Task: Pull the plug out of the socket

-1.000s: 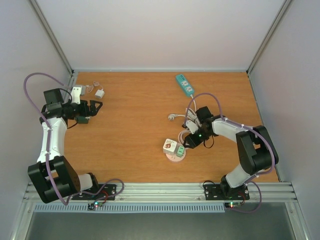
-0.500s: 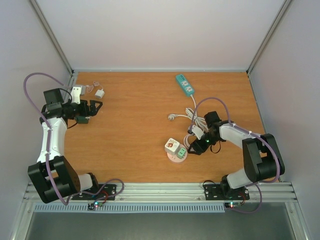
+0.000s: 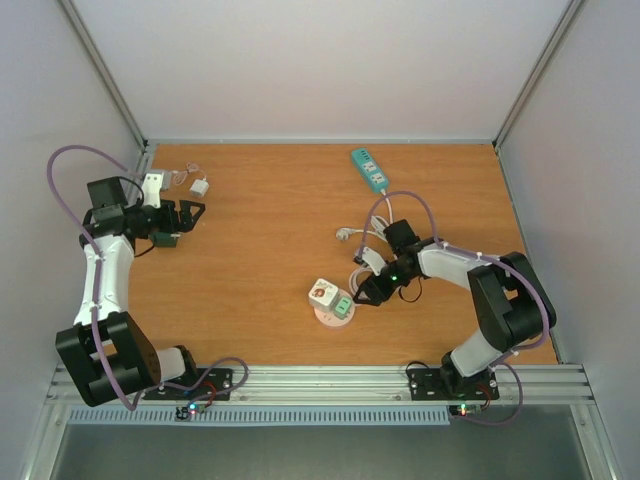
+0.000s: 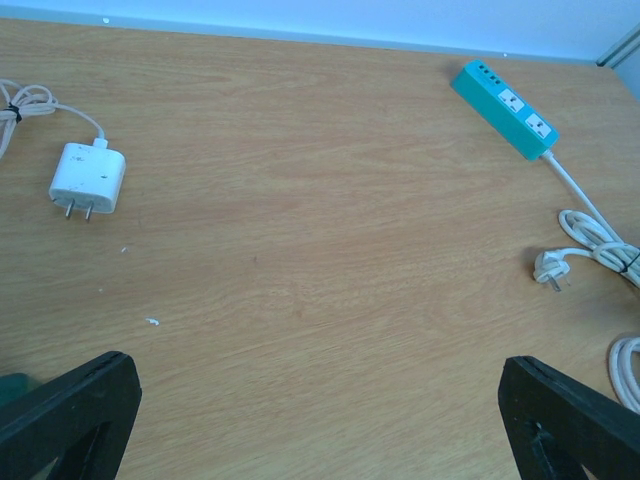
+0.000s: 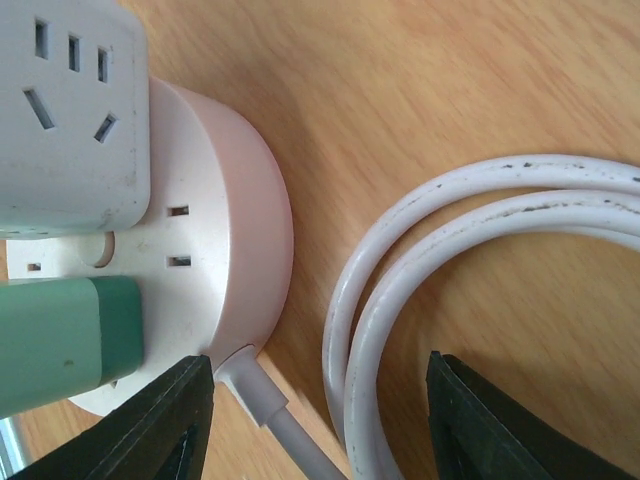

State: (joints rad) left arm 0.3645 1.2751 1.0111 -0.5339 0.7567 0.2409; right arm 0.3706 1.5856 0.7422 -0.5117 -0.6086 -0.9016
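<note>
A round pale-pink socket (image 3: 330, 316) lies on the wooden table, with a green plug (image 3: 342, 305) and a white cube adapter (image 3: 323, 292) stuck in its top. In the right wrist view the socket (image 5: 235, 220) fills the left, the green plug (image 5: 60, 340) low on it and the adapter (image 5: 70, 110) above. My right gripper (image 3: 366, 291) stands open just right of the socket. Between the spread jaws of the right gripper (image 5: 320, 425) lie the socket's cord stub and a white cord loop (image 5: 400, 300), neither gripped. My left gripper (image 3: 190, 212) is open, far off at the left.
A teal power strip (image 3: 369, 169) lies at the back, its white cord coiled (image 3: 362, 240) behind my right gripper. A white charger (image 3: 200, 186) with its cable sits at the back left. Grey walls close in both sides.
The socket with its plug and adapter has slid and turned to the left. My right gripper followed it leftward and its jaws stand wider than a second ago. The left arm has not moved.
</note>
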